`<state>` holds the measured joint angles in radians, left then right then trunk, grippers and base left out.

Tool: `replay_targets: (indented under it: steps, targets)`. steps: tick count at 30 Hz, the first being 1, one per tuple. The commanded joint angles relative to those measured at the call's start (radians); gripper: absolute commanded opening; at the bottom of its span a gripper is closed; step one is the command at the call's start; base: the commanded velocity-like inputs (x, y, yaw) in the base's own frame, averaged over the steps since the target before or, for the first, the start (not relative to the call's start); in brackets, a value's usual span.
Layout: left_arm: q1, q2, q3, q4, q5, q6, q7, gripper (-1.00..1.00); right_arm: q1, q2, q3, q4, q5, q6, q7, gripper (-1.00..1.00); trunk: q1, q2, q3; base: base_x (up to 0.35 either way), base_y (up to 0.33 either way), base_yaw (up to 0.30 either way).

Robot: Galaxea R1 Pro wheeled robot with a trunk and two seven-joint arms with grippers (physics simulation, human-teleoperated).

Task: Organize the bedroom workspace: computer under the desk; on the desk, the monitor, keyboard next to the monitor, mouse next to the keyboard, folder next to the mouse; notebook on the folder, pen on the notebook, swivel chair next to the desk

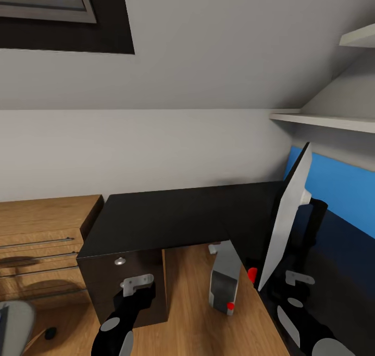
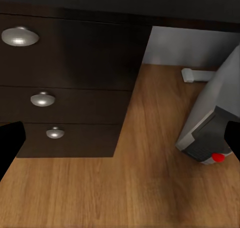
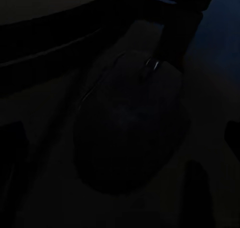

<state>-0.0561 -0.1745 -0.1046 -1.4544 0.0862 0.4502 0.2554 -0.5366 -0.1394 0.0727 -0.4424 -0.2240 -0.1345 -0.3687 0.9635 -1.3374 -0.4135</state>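
No legible text, label, brand name, number or sign appears in any of the three views. The surfaces that could carry markings, namely the drawer unit (image 2: 65, 83) fronts, the computer (image 1: 225, 280) case and the pale back of the monitor (image 1: 286, 215), are plain; the computer shows only small red marks without characters. The right wrist view is too dark to resolve any marking on the rounded object it faces.
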Motion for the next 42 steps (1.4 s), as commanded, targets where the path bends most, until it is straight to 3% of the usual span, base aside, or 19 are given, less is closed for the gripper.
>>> replay_targets:
  steps: [1, 12, 15, 42]
  targets:
    - [-0.001, 0.000, -0.001, -0.001, 0.010, 0.004, 0.008, 1.00, 0.000, -0.001, 0.006, 0.020, -0.015, 0.006, -0.007, 1.00, 0.000, -0.001, -0.001, 0.000, 0.000, 0.000]
    - [-0.001, 0.000, -0.001, -0.008, 0.011, 0.004, 0.008, 1.00, 0.000, -0.002, 0.006, 0.022, -0.015, 0.011, -0.007, 1.00, 0.000, -0.001, -0.001, 0.000, 0.000, 0.000]
    - [-0.001, 0.000, -0.001, -0.010, 0.011, 0.005, 0.008, 1.00, 0.000, -0.002, 0.006, 0.022, -0.015, 0.012, -0.007, 1.00, 0.012, -0.022, -0.011, 0.000, 0.000, 0.000]
    - [-0.001, 0.000, 0.000, -0.007, 0.010, 0.004, 0.008, 1.00, 0.000, -0.002, 0.006, 0.021, -0.015, 0.012, -0.007, 1.00, 0.012, -0.022, -0.011, 0.042, -0.041, 0.000]
